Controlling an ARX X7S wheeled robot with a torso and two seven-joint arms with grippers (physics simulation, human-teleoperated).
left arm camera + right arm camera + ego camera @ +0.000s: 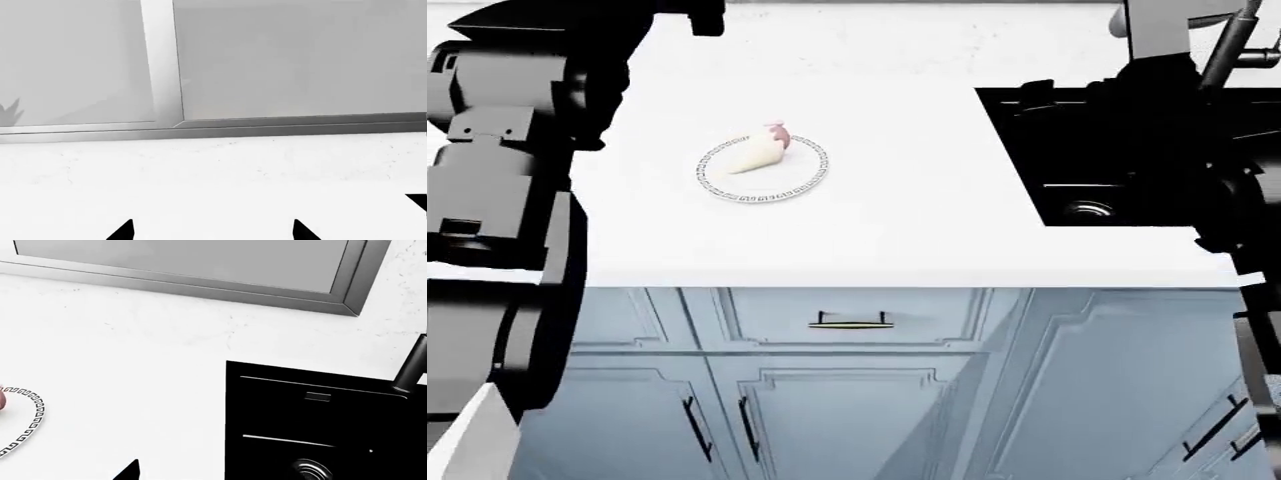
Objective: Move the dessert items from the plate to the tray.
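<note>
We are seeing the cone-shaped pastry (751, 153) lying on its side on the patterned plate (806, 182), pink top toward the far rim, alone there. The plate is sitting on the white counter (894, 220), well apart from the black sink (1121, 170). Our left gripper (212, 231) is hovering with jaws apart; for the right gripper (130, 471) we cannot tell.

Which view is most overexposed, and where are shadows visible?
Left wrist view: the countertop is nearly blown out to pure white, a faint shadow on the window pane. Head view: the pastry reads clearly; sink is almost featureless black.
</note>
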